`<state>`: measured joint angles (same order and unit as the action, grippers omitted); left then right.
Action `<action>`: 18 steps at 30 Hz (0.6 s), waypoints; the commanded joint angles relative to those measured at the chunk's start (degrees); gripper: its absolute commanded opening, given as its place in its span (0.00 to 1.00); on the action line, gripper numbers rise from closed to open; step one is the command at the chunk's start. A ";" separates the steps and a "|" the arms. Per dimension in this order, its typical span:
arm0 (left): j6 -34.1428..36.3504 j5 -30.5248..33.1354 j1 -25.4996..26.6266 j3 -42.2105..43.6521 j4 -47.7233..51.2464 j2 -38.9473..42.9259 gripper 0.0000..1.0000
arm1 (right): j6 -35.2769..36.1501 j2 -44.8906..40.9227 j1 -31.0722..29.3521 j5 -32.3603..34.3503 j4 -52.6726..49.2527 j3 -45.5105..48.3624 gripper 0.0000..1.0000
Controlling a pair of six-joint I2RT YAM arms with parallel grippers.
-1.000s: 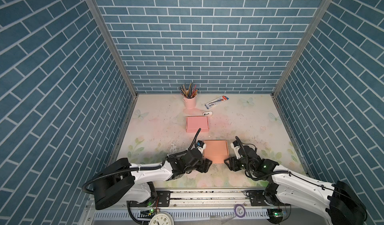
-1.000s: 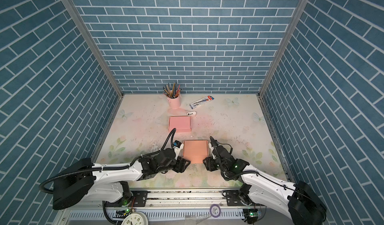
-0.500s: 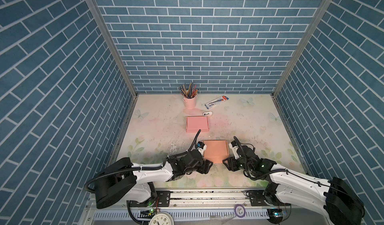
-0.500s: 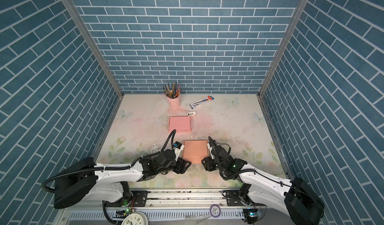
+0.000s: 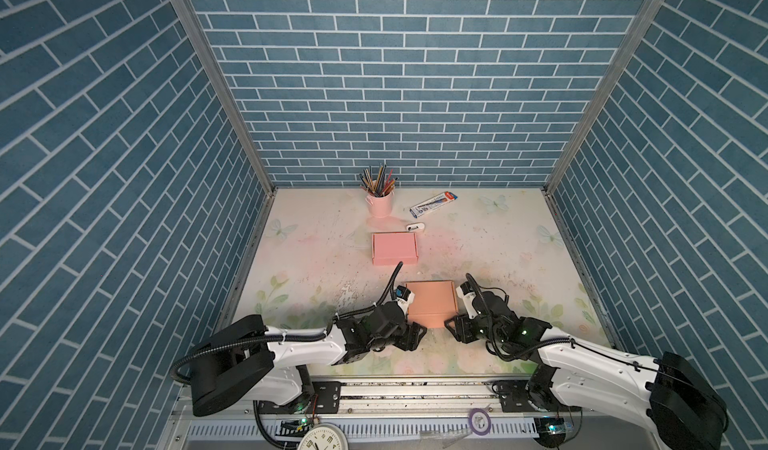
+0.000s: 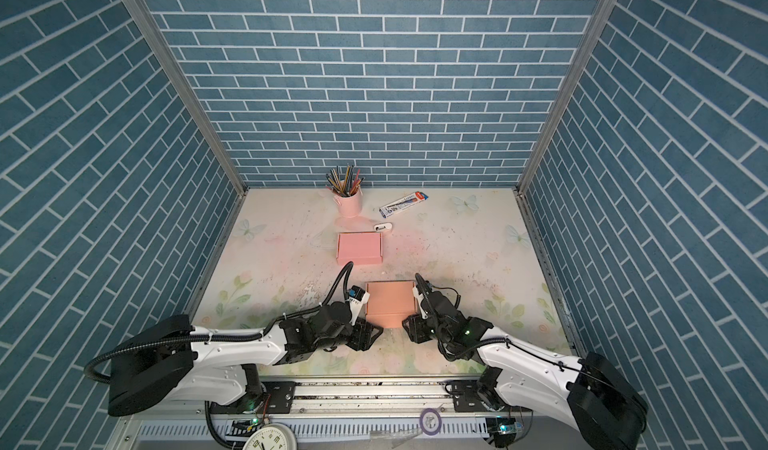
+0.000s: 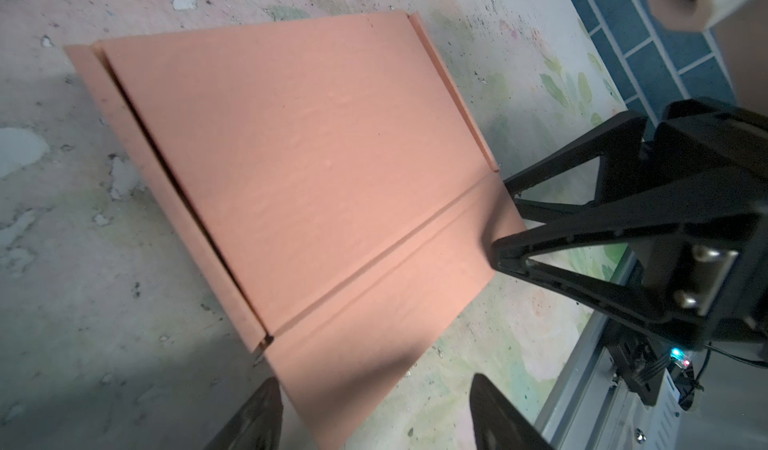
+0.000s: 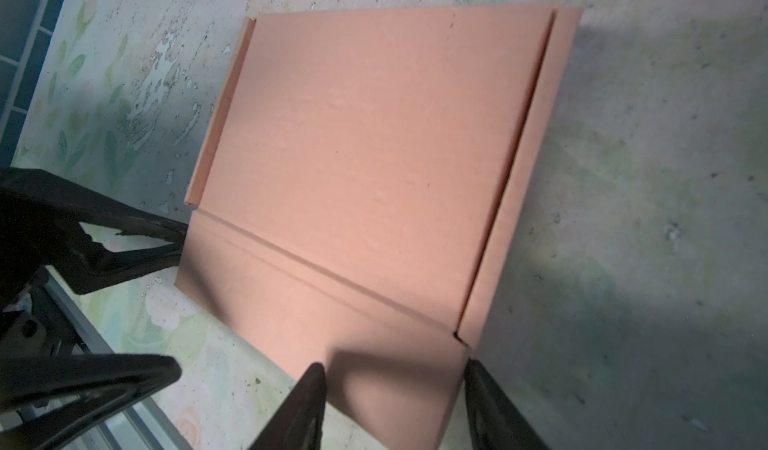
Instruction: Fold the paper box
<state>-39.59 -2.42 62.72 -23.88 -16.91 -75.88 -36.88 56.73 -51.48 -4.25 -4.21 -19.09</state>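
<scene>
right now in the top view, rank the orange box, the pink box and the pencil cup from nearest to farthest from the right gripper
1. orange paper box: directly at the right gripper, front centre.
2. pink box: farther back, slightly left.
3. pencil cup: farthest back.

Open tabletop (image 5: 498, 252) runs wide down the right and left of the frame. The middle is crowded: orange box (image 5: 430, 308) low, pink box (image 5: 394, 248) above, pencil cup (image 5: 380, 206) at the top.
</scene>
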 commanded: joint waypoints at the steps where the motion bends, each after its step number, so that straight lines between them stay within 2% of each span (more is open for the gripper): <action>1: -0.83 0.20 0.61 0.60 -2.15 -0.33 0.71 | -1.93 0.26 -0.46 0.06 1.11 0.85 0.54; 18: -0.66 1.84 0.72 0.33 -1.90 -1.56 0.64 | -1.72 1.35 -0.54 1.48 1.05 0.86 0.54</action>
<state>-39.94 -1.93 63.05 -23.75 -17.52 -77.25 -37.28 57.43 -51.51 -3.66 -3.70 -18.68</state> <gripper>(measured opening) 0.645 0.538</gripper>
